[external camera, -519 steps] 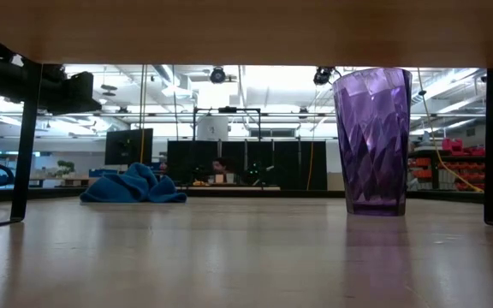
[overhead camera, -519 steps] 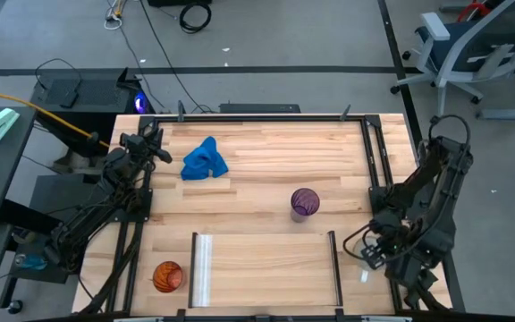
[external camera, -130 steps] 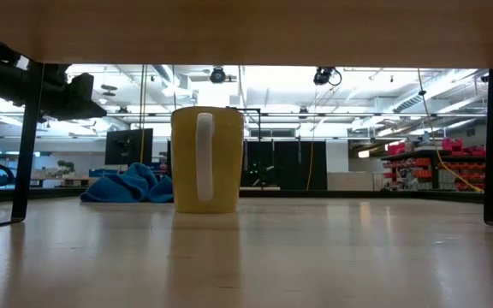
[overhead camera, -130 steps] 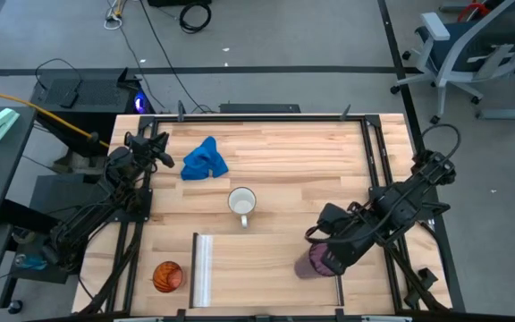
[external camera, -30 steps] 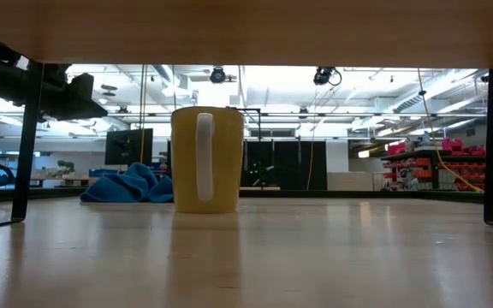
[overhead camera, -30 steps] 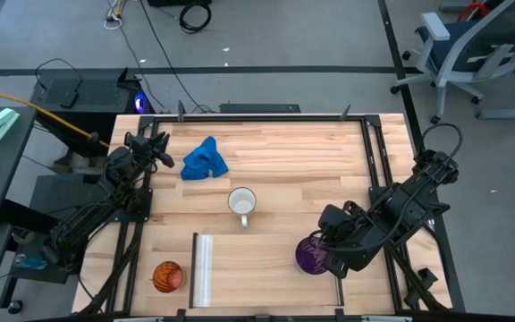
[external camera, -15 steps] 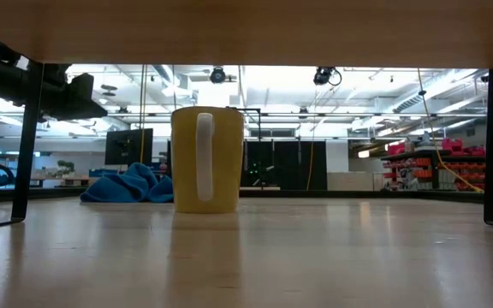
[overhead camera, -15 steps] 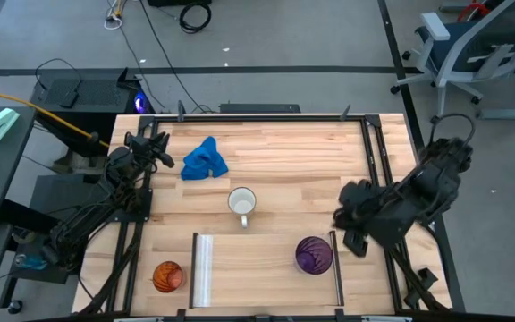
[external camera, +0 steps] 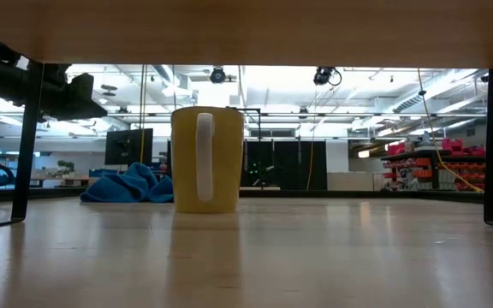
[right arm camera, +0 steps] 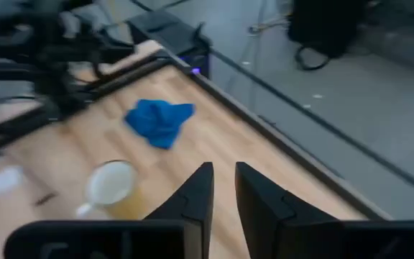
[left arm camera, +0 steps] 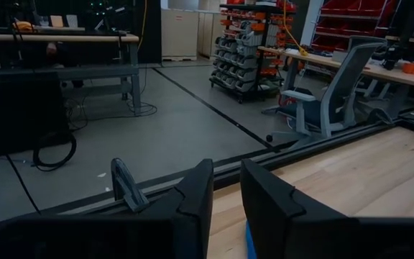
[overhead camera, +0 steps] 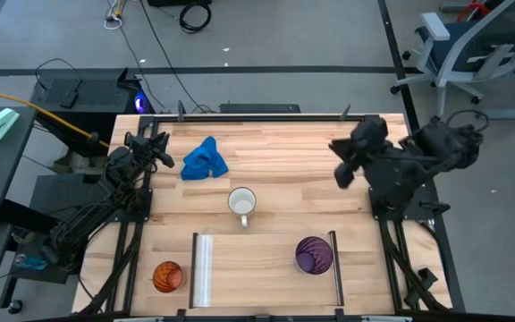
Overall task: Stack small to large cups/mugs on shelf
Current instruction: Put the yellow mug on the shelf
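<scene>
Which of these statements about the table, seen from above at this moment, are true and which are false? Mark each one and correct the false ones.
1. The purple tumbler stands on the shelf. True.
2. The orange cup is on the shelf too. False: it stands off the shelf, outside the silver rail.
3. The mug stands on the table, not on the shelf. True.
4. The right gripper holds the tumbler. False: it is up near the table's far right part, holding nothing.
5. The blue cloth covers the mug. False: it lies apart from the mug, nearer the left gripper.
</scene>
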Action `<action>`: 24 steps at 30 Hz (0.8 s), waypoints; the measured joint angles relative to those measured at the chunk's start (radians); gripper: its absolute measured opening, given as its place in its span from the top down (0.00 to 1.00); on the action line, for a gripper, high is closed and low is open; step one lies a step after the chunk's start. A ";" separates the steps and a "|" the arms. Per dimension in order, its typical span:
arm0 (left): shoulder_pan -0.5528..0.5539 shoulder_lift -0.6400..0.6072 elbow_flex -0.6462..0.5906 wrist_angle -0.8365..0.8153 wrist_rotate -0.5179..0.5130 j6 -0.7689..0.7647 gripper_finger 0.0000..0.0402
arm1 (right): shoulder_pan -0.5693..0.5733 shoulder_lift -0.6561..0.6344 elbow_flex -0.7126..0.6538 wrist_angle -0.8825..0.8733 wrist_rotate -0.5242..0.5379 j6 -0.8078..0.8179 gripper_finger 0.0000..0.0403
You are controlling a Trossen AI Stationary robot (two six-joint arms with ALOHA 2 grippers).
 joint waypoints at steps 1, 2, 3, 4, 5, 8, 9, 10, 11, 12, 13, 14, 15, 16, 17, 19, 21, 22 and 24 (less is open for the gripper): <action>0.000 0.000 0.000 0.000 0.000 0.000 0.81 | -0.029 0.000 -0.004 0.002 0.000 -0.024 0.84; 0.000 0.000 0.000 0.000 0.000 -0.003 0.81 | -0.063 0.000 -0.014 0.002 0.000 -0.046 0.85; 0.000 0.000 0.000 0.000 0.000 -0.007 0.82 | -0.096 -0.004 -0.031 0.002 -0.001 -0.065 0.85; 0.000 0.000 0.000 0.000 0.000 -0.009 0.82 | -0.129 -0.011 -0.055 0.003 -0.003 -0.081 0.86; 0.000 0.000 0.000 0.000 0.000 -0.009 0.82 | -0.166 -0.024 -0.089 0.003 -0.005 -0.087 0.86; 0.000 0.000 0.000 0.001 0.000 -0.023 0.82 | -0.274 -0.100 -0.240 0.003 -0.054 -0.082 0.86; 0.000 0.000 0.000 0.000 0.000 -0.032 0.82 | -0.304 -0.139 -0.304 0.001 -0.076 -0.056 0.86; 0.000 0.000 0.000 0.000 0.000 -0.035 0.82 | -0.326 -0.181 -0.372 -0.002 -0.087 -0.011 0.86; 0.000 0.000 0.000 0.001 0.000 -0.035 0.82 | -0.343 -0.227 -0.437 -0.001 -0.093 0.036 0.86; 0.000 0.000 0.000 0.000 0.000 -0.035 0.81 | -0.349 -0.272 -0.507 0.000 -0.095 0.073 0.86; 0.000 0.000 0.000 0.001 0.000 -0.035 0.81 | -0.348 -0.317 -0.572 0.014 -0.098 0.100 0.86; 0.000 0.000 0.000 0.001 0.000 -0.035 0.81 | -0.341 -0.362 -0.635 0.054 -0.098 0.127 0.86; 0.000 0.000 0.000 0.002 0.000 -0.034 0.81 | -0.326 -0.409 -0.700 0.122 -0.098 0.144 0.86; 0.000 0.000 0.000 0.006 0.000 -0.034 0.82 | -0.306 -0.452 -0.764 0.201 -0.098 0.143 0.86; 0.000 0.000 -0.001 0.012 0.000 -0.034 0.82 | -0.284 -0.492 -0.831 0.288 -0.096 0.131 0.86; 0.000 0.000 -0.003 0.024 0.001 -0.035 0.83 | -0.245 -0.561 -0.974 0.467 -0.072 0.103 0.86; 0.000 0.000 -0.003 0.031 0.001 -0.035 0.83 | -0.219 -0.604 -1.106 0.603 -0.031 0.076 0.86; 0.000 0.000 -0.004 0.033 0.001 -0.034 0.83 | -0.214 -0.616 -1.166 0.660 -0.009 0.076 0.86; 0.000 0.000 -0.004 0.035 0.001 -0.034 0.83 | -0.212 -0.628 -1.273 0.748 0.022 0.092 0.86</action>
